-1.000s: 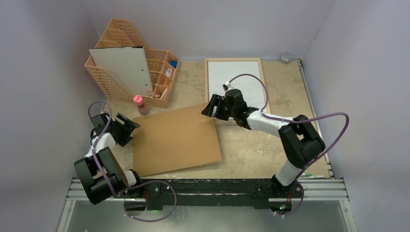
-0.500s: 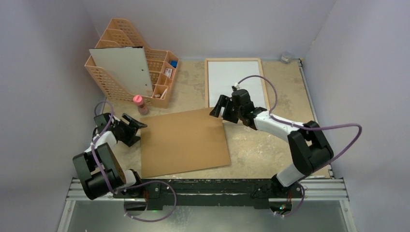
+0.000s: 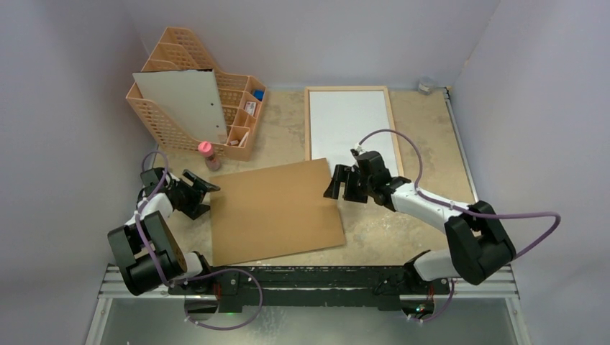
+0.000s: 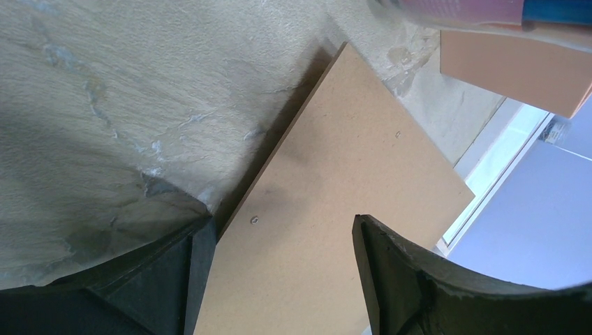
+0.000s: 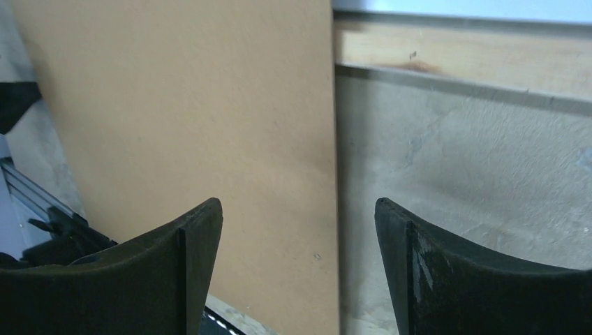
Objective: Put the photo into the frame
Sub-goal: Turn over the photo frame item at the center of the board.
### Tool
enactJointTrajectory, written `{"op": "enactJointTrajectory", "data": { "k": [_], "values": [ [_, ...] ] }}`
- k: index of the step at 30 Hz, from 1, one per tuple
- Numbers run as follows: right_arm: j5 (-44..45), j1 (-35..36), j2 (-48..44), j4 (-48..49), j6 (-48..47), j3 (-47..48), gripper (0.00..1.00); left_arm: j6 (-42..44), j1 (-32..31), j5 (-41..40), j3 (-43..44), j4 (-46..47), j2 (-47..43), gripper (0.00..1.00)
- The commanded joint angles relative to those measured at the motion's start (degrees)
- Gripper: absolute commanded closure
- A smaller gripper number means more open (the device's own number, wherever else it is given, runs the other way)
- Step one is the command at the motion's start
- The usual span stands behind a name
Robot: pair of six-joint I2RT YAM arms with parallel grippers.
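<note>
The frame (image 3: 308, 122) lies flat at the back of the table, wood rim up, with a plain white surface inside it. The photo's dark printed side shows in no view. My left gripper (image 3: 202, 190) stands open at the left edge of a brown fibreboard sheet (image 3: 277, 212). In the left wrist view the sheet (image 4: 349, 167) runs away between the open jaws of that gripper (image 4: 280, 222). My right gripper (image 3: 337, 184) is open over the sheet's right edge. In the right wrist view that edge of the sheet (image 5: 195, 118) passes between the spread fingers of the gripper (image 5: 297, 204), and the frame's wood edge (image 5: 454, 63) lies beyond.
A peach lattice organiser (image 3: 155, 118) stands at the back left with a white sheet (image 3: 180, 100) leaning in it; I cannot tell whether that is the photo. A pink-capped bottle (image 3: 206, 153) stands beside it. A small clear object (image 3: 426, 85) sits in the back right corner.
The brown sheet has slid to the right and turned squarer. My right gripper moved right and nearer, from the sheet's far corner to its right edge. The left gripper shifted slightly right.
</note>
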Motion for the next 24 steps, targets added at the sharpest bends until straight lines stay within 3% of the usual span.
{"op": "enactJointTrajectory", "data": {
  "k": [1,15,18,24],
  "values": [
    [-5.5,-0.4,1.7,3.1,-2.1,-2.2,0.17,1.8,-0.5,-0.7,1.5,-3.8,0.4,0.25],
    [-21.9,-1.5,10.9,27.0,0.2,-7.8,0.18,2.1,-0.6,0.3,0.8,-3.6,1.9,0.25],
    [-27.8,-2.1,9.8,38.2,3.7,-11.1,0.23,2.0,-0.7,0.3,0.6,-3.5,2.0,0.25],
    [-34.1,-2.1,11.7,48.0,6.7,-10.1,0.35,1.5,-0.8,0.4,0.6,-3.7,1.9,0.26]
  ]
}}
